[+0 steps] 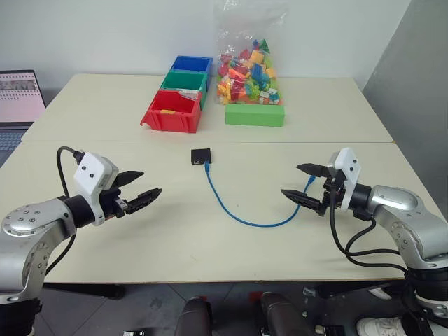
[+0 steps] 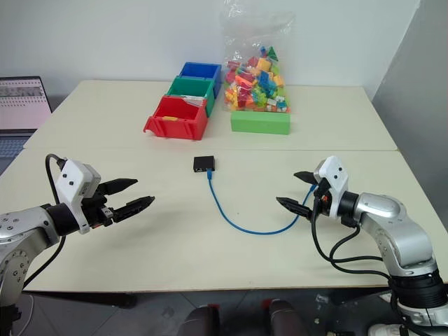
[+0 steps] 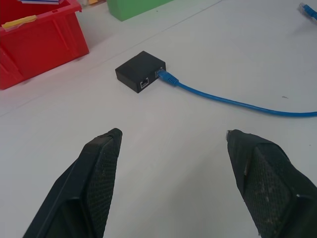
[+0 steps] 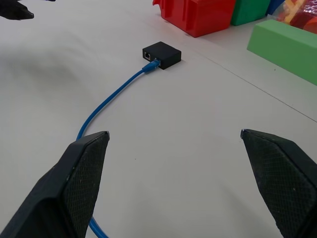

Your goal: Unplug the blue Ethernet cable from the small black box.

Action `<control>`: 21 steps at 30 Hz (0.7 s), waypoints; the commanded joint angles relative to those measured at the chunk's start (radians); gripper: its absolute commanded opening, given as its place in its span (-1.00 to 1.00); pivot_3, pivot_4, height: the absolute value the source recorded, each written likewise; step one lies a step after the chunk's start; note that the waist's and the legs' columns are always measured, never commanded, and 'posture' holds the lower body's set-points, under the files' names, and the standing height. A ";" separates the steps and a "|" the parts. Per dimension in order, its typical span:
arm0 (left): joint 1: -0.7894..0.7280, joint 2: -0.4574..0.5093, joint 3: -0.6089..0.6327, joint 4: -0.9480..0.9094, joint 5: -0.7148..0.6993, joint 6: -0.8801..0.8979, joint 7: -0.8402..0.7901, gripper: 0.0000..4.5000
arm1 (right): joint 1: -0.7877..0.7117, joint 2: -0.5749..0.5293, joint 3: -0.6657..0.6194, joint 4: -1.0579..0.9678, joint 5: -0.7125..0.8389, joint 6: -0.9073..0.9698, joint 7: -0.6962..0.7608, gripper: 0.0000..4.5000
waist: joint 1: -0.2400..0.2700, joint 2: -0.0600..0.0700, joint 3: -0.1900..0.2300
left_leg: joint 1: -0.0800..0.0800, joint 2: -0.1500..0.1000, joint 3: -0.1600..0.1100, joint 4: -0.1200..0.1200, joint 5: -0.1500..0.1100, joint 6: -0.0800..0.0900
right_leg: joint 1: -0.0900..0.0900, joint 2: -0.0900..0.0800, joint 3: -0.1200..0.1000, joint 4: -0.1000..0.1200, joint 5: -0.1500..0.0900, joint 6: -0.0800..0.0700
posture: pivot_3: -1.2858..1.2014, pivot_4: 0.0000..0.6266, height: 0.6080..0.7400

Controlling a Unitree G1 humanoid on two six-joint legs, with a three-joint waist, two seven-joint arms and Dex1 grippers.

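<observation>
The small black box [image 1: 201, 156] lies on the table's middle, just in front of the seam between the two tabletops. The blue Ethernet cable [image 1: 231, 209] is plugged into its near side [image 3: 165, 77] and curves forward and to the right, its free end [image 1: 310, 180] lying by my right gripper. My left gripper [image 1: 138, 187] hovers open over the table's left side, well short of the box. On the right, my other gripper [image 1: 303, 182] stands wide open, its fingers either side of the cable's far stretch, with nothing held.
Red [image 1: 170, 112], green [image 1: 183, 83] and blue [image 1: 192, 64] bins stand in a row at the back. A green block [image 1: 255, 114] and a bag of coloured bricks [image 1: 250, 66] sit to their right. A laptop [image 1: 17, 98] stands at the far left.
</observation>
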 commanded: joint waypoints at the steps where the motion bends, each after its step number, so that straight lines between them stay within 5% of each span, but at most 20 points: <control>1: -0.004 0.003 0.034 -0.040 -0.010 -0.027 -0.009 0.60 | -0.014 -0.001 -0.012 -0.013 -0.004 -0.033 0.007 1.00 | 0.000 0.000 0.000 | 0.000 0.000 0.000 0.000 0.000 0.000 | 0.000 0.000 0.000 0.000 0.000 0.000 | 0.03 -0.52 1.00; 13: 0.010 0.001 0.027 -0.057 -0.010 -0.026 -0.016 0.60 | -0.013 0.011 0.014 -0.013 -0.020 -0.044 0.009 1.00 | 0.000 0.000 0.000 | 0.000 0.000 0.000 0.000 0.000 0.000 | 0.000 0.000 0.000 0.000 0.000 0.000 | 0.03 -0.52 1.00; 21: 0.071 0.028 0.011 -0.021 0.013 -0.106 -0.138 0.60 | -0.098 0.239 0.229 0.023 -0.141 -0.057 -0.134 1.00 | -0.010 0.000 0.000 | 0.000 0.001 0.000 0.000 0.000 0.000 | -0.001 0.001 0.001 0.001 0.000 0.000 | 0.03 -0.52 1.00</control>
